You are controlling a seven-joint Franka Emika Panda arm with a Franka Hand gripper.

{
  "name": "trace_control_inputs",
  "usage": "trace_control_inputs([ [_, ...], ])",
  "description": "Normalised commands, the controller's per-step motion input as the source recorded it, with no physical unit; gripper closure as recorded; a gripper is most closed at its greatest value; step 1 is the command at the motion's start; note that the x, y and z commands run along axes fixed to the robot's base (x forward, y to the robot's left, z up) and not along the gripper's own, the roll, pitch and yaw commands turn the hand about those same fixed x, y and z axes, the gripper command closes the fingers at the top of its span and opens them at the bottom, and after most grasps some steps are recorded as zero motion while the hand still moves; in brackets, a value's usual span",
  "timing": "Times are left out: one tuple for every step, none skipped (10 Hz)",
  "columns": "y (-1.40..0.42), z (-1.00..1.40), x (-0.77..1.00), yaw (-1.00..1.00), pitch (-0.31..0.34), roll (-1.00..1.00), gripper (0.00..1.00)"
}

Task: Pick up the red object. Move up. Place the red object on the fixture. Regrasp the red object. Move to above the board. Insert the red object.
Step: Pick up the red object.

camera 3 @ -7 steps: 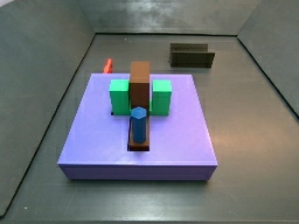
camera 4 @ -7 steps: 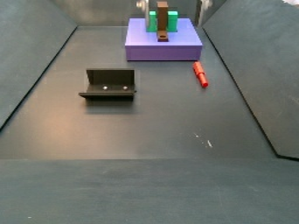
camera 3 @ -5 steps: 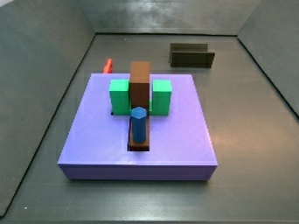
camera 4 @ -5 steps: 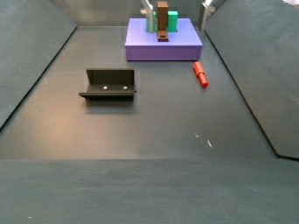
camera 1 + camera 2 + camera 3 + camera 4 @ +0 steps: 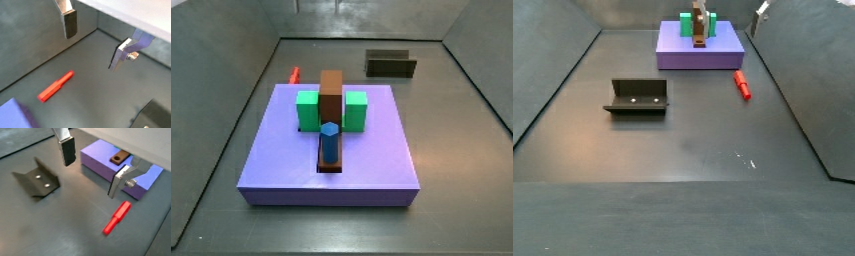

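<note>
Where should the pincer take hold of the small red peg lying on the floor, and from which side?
Take the small red peg at mid-length, from straight above: it lies flat on the dark floor, clear of the purple board, so its long sides are free. The open pincer hangs above, holding nothing; turn it so the fingers close across the narrow width.

The hand (image 5: 91, 170), hanging above the floor (image 5: 687, 150), is showing silver metal fingers (image 5: 119, 181); the red object (image 5: 117, 217) and board (image 5: 100, 158) are looking smooth, matt plastic.
</note>
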Motion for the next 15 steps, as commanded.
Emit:
trace_control_inputs([
  [-0.95,-0.48,0.0,-0.03,-0.076,0.17,0.0],
  [-0.75,-0.59,0.0,-0.06,-0.113,0.09,0.0],
  [-0.51,-0.66,-0.02,-0.08,-0.139,0.0,0.0],
  [-0.27,-0.7,-0.17,-0.03,-0.189,0.0,0.0],
  [-0.08,-0.5,-0.44,0.0,-0.197,0.0,0.0],
  [-0.01,-0.25,-0.54,0.0,-0.176,0.0,0.0],
  [-0.09,-0.21,-0.41,0.0,-0.159,0.0,0.0],
  [-0.27,-0.22,-0.15,0.0,-0.121,0.0,0.0],
  [-0.31,-0.28,-0.07,0.0,-0.107,0.01,0.0],
  [-0.29,-0.32,-0.09,0.0,-0.114,0.05,0.0],
  [-0.27,-0.34,-0.09,0.0,-0.109,0.09,0.0],
  [-0.13,-0.28,-0.13,0.0,-0.101,0.15,0.0],
  [0.0,-0.15,-0.08,0.0,-0.046,0.14,0.0],
  [0.0,-0.07,-0.07,0.0,-0.036,0.15,0.0],
  [0.0,-0.18,-0.11,0.0,-0.066,0.12,0.0],
])
